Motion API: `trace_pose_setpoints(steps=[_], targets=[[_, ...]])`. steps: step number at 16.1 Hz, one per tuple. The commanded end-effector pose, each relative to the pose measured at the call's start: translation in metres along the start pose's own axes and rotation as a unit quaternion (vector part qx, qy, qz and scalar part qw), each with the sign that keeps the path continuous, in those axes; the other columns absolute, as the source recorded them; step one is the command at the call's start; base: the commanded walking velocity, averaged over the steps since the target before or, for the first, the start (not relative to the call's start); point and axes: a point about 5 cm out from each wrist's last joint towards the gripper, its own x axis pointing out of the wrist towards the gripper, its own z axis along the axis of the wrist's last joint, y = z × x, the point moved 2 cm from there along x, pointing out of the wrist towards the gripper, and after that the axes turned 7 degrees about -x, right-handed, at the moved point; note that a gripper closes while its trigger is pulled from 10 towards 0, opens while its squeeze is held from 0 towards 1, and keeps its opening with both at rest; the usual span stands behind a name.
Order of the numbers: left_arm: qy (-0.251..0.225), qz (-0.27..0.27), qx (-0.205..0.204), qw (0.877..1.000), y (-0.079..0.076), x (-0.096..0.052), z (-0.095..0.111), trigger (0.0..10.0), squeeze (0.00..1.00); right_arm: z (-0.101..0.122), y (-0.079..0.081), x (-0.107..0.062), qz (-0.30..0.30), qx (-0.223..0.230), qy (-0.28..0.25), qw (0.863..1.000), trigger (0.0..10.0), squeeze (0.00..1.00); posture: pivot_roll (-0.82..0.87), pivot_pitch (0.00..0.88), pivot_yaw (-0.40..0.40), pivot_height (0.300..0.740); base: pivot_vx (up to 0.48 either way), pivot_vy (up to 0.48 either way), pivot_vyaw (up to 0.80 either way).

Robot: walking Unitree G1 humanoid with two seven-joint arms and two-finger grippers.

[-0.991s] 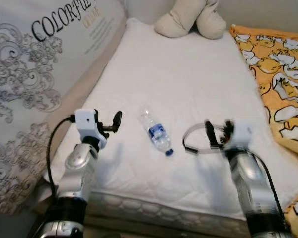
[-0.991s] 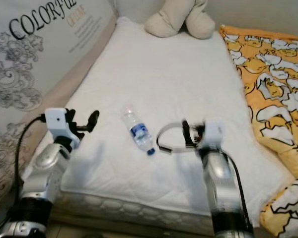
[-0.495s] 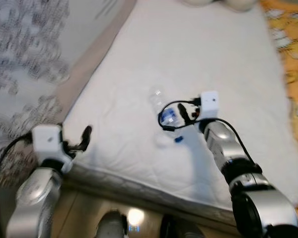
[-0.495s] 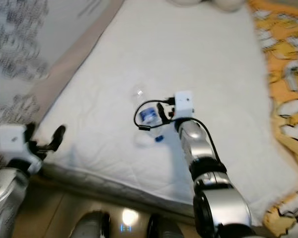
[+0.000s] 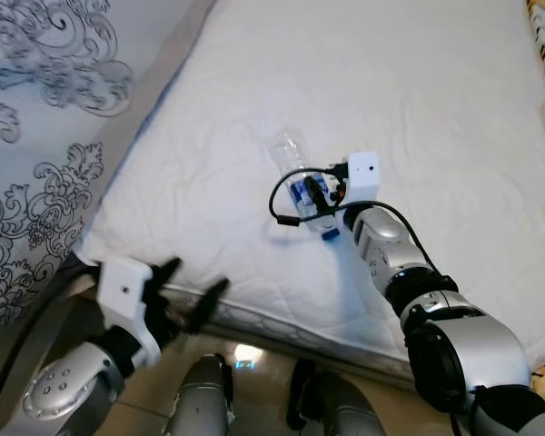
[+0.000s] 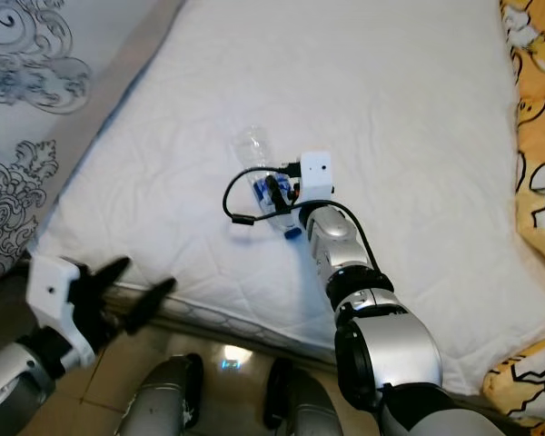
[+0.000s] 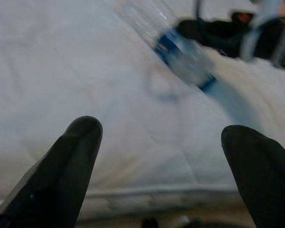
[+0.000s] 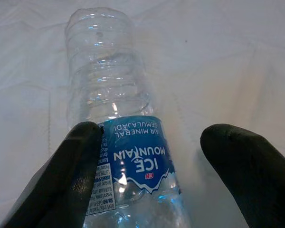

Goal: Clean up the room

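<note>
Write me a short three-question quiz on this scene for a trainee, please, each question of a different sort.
1. True or false: the right pincer is shut on the water bottle.
2. Where does the bottle lie? A) on the floor B) on the white mattress C) on the orange blanket
3. Fill in: the left pincer hangs open near the mattress's ____ edge.

Key: 1. False: its fingers are open either side of the bottle. 2. B. 3. Near (front).
</note>
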Motion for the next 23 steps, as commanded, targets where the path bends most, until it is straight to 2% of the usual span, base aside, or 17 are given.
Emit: trace_pose_setpoints(steps=[1,3,5,7,8,9,12,14,15,17,18,19,20,21,23], targets=[[0.015,-0.027,-0.009,0.999,-0.01,-0.002,-0.002,10.0,0.0,-0.026,0.001,-0.005,-0.002,0.024,0.05,0.998,10.0,0.0,0.49,0.368,-0.061,0.728,0.0,0.0,0.0],[0.05,-0.075,-0.016,0.996,-0.022,0.002,-0.007,10.0,0.0,-0.033,0.006,-0.006,0.016,0.068,0.071,0.995,10.0,0.0,0.48,0.368,-0.053,0.728,0.0,0.0,0.0],[0.057,-0.084,-0.01,0.995,-0.022,0.005,-0.006,10.0,0.0,-0.034,0.013,-0.006,0.048,0.087,0.08,0.992,10.0,0.0,0.47,0.367,-0.052,0.728,0.0,0.0,0.0],[0.058,-0.082,-0.014,0.995,-0.021,0.007,-0.005,10.0,0.0,-0.036,0.019,-0.006,0.071,0.126,0.091,0.985,10.0,0.0,0.46,0.364,-0.052,0.728,0.0,0.0,0.0],[0.059,-0.082,-0.015,0.995,-0.022,0.008,-0.004,10.0,0.0,-0.04,0.022,-0.008,0.078,0.155,0.101,0.98,8.5,0.0,0.45,0.362,-0.052,0.728,0.0,0.0,0.0],[0.06,-0.082,-0.016,0.995,-0.023,0.009,-0.005,10.0,0.0,-0.045,0.023,-0.009,0.076,0.173,0.114,0.975,0.0,0.0,0.45,0.361,-0.053,0.728,0.0,0.0,0.0],[0.069,-0.086,-0.014,0.994,-0.025,0.011,-0.008,10.0,0.0,-0.051,0.026,-0.012,0.08,0.199,0.123,0.969,0.0,0.0,0.44,0.357,-0.055,0.728,0.0,0.0,0.0],[0.077,-0.087,0.012,0.993,-0.023,0.011,-0.011,10.0,0.0,-0.047,0.028,-0.01,0.088,0.218,0.115,0.965,0.0,0.0,0.43,0.349,-0.056,0.728,0.0,0.0,0.0],[0.078,-0.088,0.009,0.993,-0.022,0.014,-0.012,10.0,0.0,-0.044,0.027,-0.009,0.085,0.24,0.107,0.961,0.0,0.0,0.43,0.343,-0.055,0.728,0.0,0.0,0.0],[0.078,-0.09,0.008,0.993,-0.021,0.017,-0.013,10.0,0.0,-0.042,0.026,-0.009,0.082,0.252,0.103,0.959,0.0,0.0,0.42,0.335,-0.057,0.728,0.0,0.0,0.0],[0.079,-0.08,0.016,0.994,-0.016,0.027,-0.016,10.0,0.0,-0.039,0.023,-0.008,0.075,0.246,0.095,0.962,0.0,0.0,0.39,0.293,-0.068,0.728,0.0,0.0,0.0],[0.08,-0.077,0.016,0.994,-0.013,0.032,-0.018,10.0,0.0,-0.037,0.02,-0.007,0.07,0.238,0.09,0.965,0.0,0.0,0.38,0.288,-0.069,0.728,0.0,0.0,0.0],[0.061,-0.091,-0.007,0.994,-0.016,0.033,-0.015,10.0,0.0,-0.033,0.02,-0.006,0.078,0.221,0.078,0.969,0.0,0.0,0.37,0.27,-0.071,0.728,0.0,0.0,0.0],[0.057,-0.09,-0.012,0.994,-0.015,0.036,-0.016,10.0,0.0,-0.03,0.02,-0.005,0.083,0.219,0.071,0.97,0.0,0.0,0.35,0.257,-0.07,0.728,0.0,0.0,0.0],[0.04,-0.084,-0.003,0.996,-0.012,0.057,-0.018,10.0,0.0,-0.015,0.016,-0.002,0.079,0.229,0.034,0.97,0.0,0.0,0.32,0.204,-0.071,0.728,0.0,0.0,0.0]])
